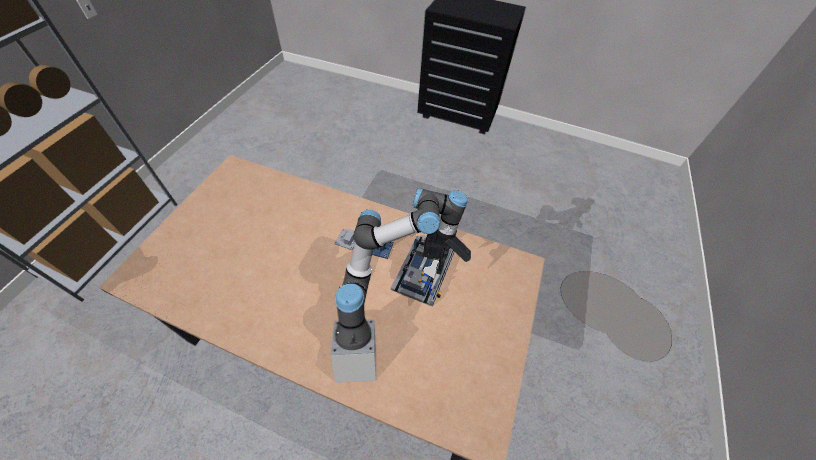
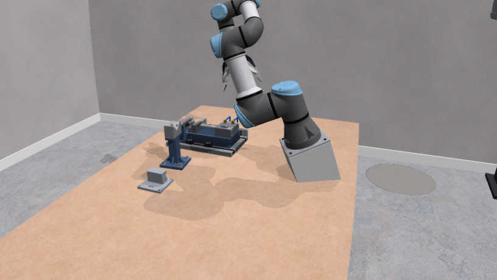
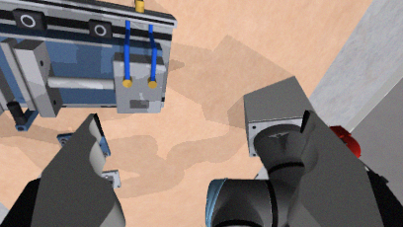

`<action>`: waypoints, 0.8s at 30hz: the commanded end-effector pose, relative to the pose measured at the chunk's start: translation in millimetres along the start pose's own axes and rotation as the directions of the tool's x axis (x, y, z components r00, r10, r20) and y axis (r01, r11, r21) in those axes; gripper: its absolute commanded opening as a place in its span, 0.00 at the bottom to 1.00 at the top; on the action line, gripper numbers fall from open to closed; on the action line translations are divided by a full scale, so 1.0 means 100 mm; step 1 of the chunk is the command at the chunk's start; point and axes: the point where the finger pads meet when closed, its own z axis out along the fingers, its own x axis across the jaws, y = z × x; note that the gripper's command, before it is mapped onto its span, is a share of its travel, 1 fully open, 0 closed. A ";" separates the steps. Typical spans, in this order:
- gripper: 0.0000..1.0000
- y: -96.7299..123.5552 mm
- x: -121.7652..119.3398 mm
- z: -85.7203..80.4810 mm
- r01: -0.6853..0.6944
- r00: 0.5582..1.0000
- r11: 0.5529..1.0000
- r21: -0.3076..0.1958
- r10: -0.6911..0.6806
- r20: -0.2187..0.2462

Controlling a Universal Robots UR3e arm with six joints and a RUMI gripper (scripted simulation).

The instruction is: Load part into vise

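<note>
The gripper [image 1: 437, 264] [image 2: 241, 84] [image 3: 201, 113] is spread wide, nothing between its fingers, and it hangs above the vise [image 1: 425, 297] [image 2: 217, 150] [image 3: 94, 39]. Below it, the vise's jaws stand apart and no part lies between them. Past the vise, on the far side from the air cylinder [image 2: 226, 128] [image 3: 139, 91], rises the V-block [image 2: 173, 131] on its blue post; its groove carries nothing. Further from the tool, beyond the V-block, the infeed plate [image 1: 341, 244] [image 2: 146, 187] [image 3: 118, 184] bears the part [image 1: 346, 236] [image 2: 156, 175].

The wrist view alone shows a red object [image 3: 347, 142] beyond the arm's base [image 3: 272, 104], and there the tool's two fingers frame the base and the table [image 3: 198, 64] between them. The exterior view shows the V-block's height, while the top view mostly hides it behind the arm. Only the top view takes in the shelf rack [image 1: 118, 122], with boxes and round-ended items on its shelves, and the black drawer cabinet [image 1: 471, 68], its drawers closed.

The part is a plain grey block, seated on the lighter plate, with a notch visible at one side in the exterior view.
</note>
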 end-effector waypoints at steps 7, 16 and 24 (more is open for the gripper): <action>1.00 0.13 -0.39 -0.02 0.280 0.960 0.959 0.039 -0.279 -0.027; 1.00 0.38 -0.83 -0.04 0.576 0.817 0.815 0.067 -0.572 -0.069; 1.00 0.57 -1.08 -0.04 0.726 0.688 0.684 0.075 -0.719 -0.096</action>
